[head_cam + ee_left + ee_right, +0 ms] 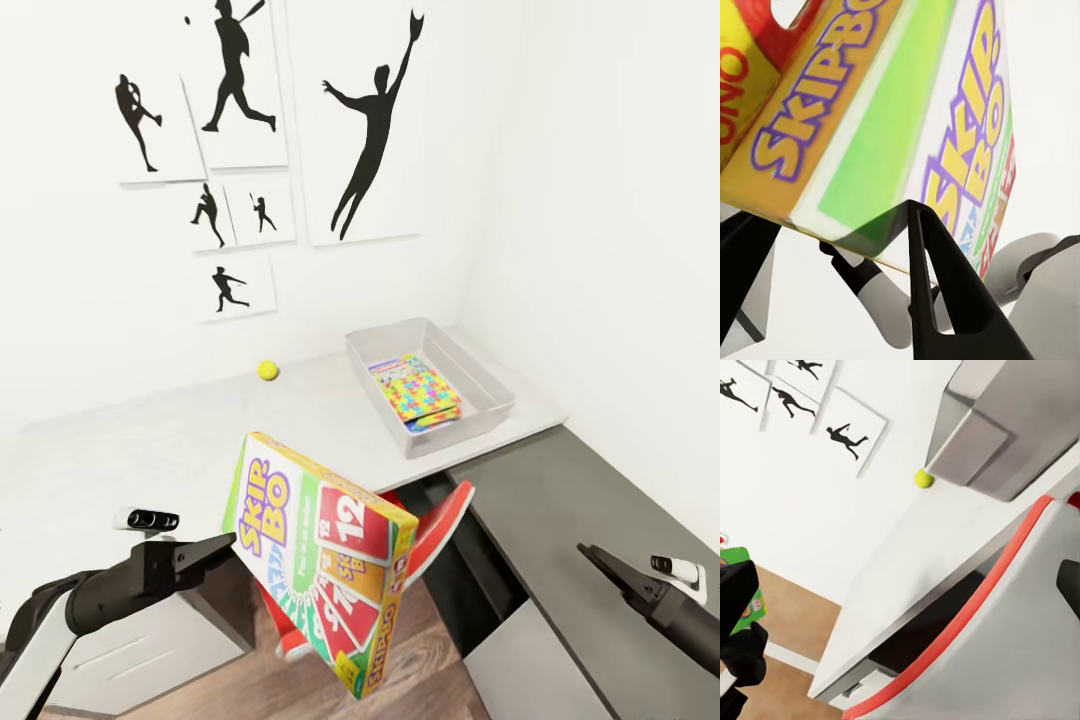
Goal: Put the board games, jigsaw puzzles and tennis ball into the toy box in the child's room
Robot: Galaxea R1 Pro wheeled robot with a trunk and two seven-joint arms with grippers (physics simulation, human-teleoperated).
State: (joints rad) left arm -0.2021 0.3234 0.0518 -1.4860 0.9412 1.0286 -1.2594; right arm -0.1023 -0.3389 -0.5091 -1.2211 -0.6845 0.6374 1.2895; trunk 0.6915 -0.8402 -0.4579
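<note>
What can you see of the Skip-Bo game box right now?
The Skip-Bo game box is a flat printed carton, yellow, green and red, with purple lettering and numbered cards on its lid. It hangs tilted in the air in front of the table, above the chair, gripped at one edge by the left gripper. Nothing else touches it.

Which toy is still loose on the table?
The tennis ball, yellow-green, by the wall. The jigsaw puzzles lie in the toy box; the Skip-Bo box is gripper-held.
</note>
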